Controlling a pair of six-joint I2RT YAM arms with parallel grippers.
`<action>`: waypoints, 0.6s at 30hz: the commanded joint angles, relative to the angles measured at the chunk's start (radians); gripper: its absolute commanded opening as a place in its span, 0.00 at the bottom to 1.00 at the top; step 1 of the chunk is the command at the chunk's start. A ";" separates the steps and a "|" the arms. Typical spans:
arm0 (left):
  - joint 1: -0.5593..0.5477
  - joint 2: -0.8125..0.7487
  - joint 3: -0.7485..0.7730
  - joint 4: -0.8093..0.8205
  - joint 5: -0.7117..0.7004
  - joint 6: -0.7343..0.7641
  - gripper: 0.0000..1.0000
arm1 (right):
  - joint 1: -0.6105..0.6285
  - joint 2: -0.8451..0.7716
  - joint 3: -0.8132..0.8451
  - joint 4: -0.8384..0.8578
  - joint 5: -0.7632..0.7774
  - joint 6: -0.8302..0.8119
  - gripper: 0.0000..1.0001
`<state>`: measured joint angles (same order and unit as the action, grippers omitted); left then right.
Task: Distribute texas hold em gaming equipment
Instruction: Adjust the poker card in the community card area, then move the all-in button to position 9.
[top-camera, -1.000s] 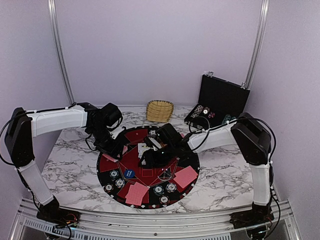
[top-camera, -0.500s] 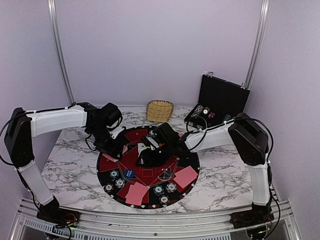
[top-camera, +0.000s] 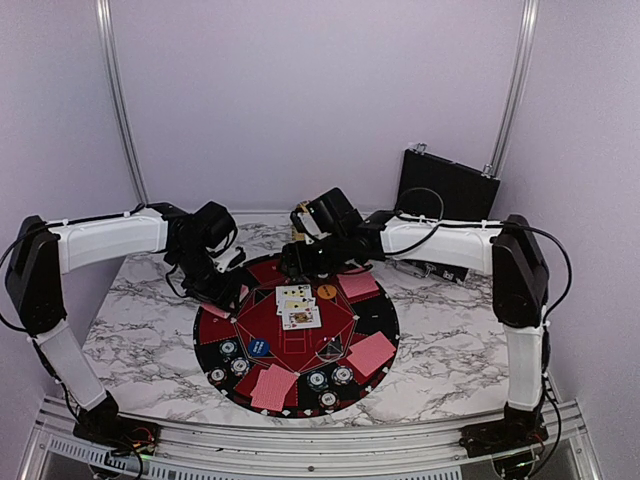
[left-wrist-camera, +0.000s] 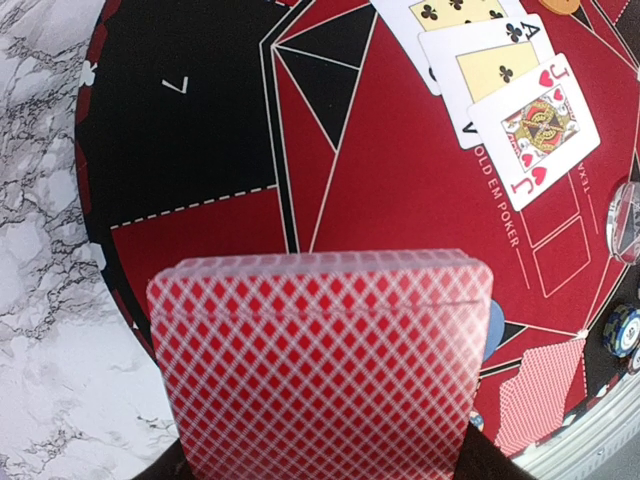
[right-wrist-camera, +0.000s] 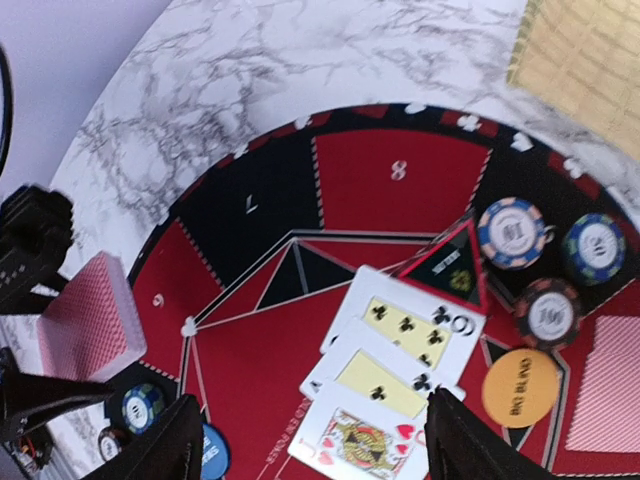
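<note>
On the round black-and-red mat (top-camera: 290, 352), three face-up cards (top-camera: 298, 306) lie fanned at the centre, a six and an ace of clubs and a jack of hearts (right-wrist-camera: 400, 385). My right gripper (right-wrist-camera: 310, 445) hovers open above them with nothing between its fingers, over the mat's far side (top-camera: 298, 258). My left gripper (top-camera: 222, 290) is shut on a red-backed deck (left-wrist-camera: 320, 370) over the mat's left edge. An orange big-blind button (right-wrist-camera: 520, 388) lies right of the fan and a blue button (top-camera: 259, 348) lies near the front left. Chips (top-camera: 317, 380) and face-down card pairs (top-camera: 273, 385) ring the mat.
A woven basket (right-wrist-camera: 585, 60) stands behind the mat, mostly hidden by my right arm in the top view. An open black case (top-camera: 445, 190) stands at the back right. Three chips (right-wrist-camera: 549, 313) sit by the far sector. Marble tabletop (top-camera: 140, 330) surrounds the mat.
My right gripper has let go of the fanned cards at the mat's centre, opened wider and drawn up and back toward the far side. The left arm has hardly moved.
</note>
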<state>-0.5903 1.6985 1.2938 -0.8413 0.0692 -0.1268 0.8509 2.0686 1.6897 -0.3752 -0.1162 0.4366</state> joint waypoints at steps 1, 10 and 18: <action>0.015 -0.023 0.001 0.020 -0.004 -0.012 0.37 | -0.013 0.113 0.169 -0.195 0.228 -0.088 0.75; 0.027 -0.024 -0.003 0.029 0.005 0.003 0.37 | -0.015 0.302 0.434 -0.314 0.228 -0.116 0.75; 0.036 -0.030 -0.007 0.040 0.015 0.013 0.37 | -0.015 0.384 0.526 -0.338 0.231 -0.100 0.79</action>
<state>-0.5625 1.6985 1.2938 -0.8268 0.0708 -0.1268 0.8356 2.4271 2.1365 -0.6857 0.1005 0.3378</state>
